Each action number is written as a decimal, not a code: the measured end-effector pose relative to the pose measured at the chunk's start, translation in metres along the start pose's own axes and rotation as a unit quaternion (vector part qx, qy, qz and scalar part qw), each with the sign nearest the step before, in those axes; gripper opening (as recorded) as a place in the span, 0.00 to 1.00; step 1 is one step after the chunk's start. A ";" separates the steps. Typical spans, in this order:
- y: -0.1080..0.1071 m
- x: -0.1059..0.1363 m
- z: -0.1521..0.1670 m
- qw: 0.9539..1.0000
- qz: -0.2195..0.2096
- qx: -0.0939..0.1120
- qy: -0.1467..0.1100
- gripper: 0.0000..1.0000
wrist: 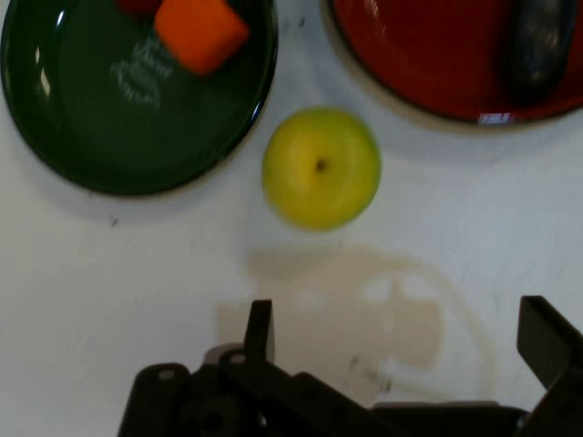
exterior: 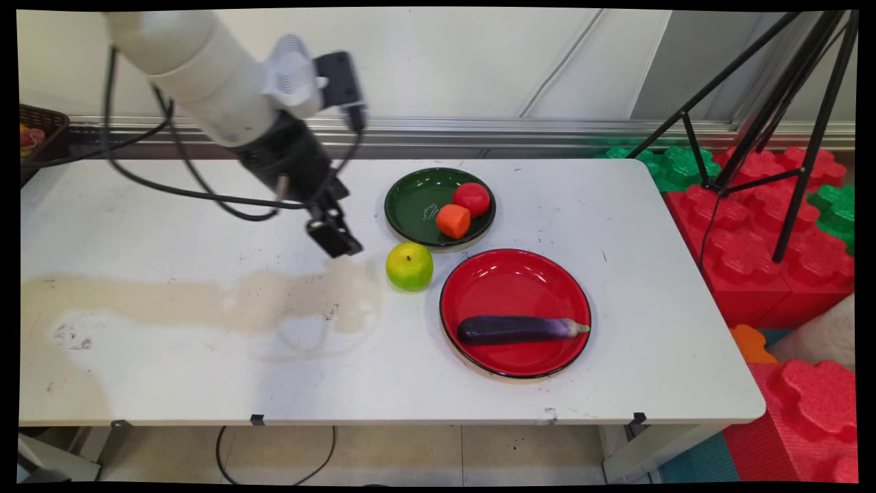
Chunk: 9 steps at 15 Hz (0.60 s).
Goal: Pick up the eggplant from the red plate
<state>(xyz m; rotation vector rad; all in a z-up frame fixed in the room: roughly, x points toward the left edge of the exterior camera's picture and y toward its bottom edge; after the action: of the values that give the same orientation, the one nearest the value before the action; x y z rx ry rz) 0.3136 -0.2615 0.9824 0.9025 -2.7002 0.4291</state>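
Gripper (exterior: 334, 239): spread wide, empty, nothing between the fingers (wrist: 260, 330) (both tips plain in the hand view, well apart). Hangs above the tabletop (exterior: 171, 383) a little toward the far edge, about midway between the left and right edges, over the right end of the arm's pale brown shadow (exterior: 205, 301). Well clear of the tabletop, not touching it.

Nearest thing: apple (exterior: 409, 266), yellow-green, stem dimple up, standing on the bare tabletop well below the gripper and off to the side toward the right edge. Apart from the gripper, no contact. In the hand view, apple (wrist: 321, 167) ahead of the fingers and roughly centred between them, with the gripper's shadow between apple and gripper (wrist: 401, 320).

About the apple:
- Green plate (exterior: 410, 205), toward the far edge, rim near the apple but not touching. Carries a tomato (exterior: 471, 198) and an orange block (exterior: 453, 220), touching each other, on the side of the plate toward the right edge.
- Red plate (exterior: 513, 287), toward the right edge, rim close to the apple. Carries an eggplant (exterior: 520, 329) lying lengthwise along the side toward the near edge.

Elsewhere: dark basket (exterior: 41, 130) at the far left corner, contents unclear. Off the table past the right edge, red and green foam blocks (exterior: 753, 226) and a black tripod (exterior: 787, 137).
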 end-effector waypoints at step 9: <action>0.046 0.080 0.046 1.000 0.002 -0.010 -0.019 1.00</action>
<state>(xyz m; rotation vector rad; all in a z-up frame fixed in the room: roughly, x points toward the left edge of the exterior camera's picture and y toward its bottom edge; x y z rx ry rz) 0.2162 -0.2858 0.9575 0.9093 -2.7350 0.3884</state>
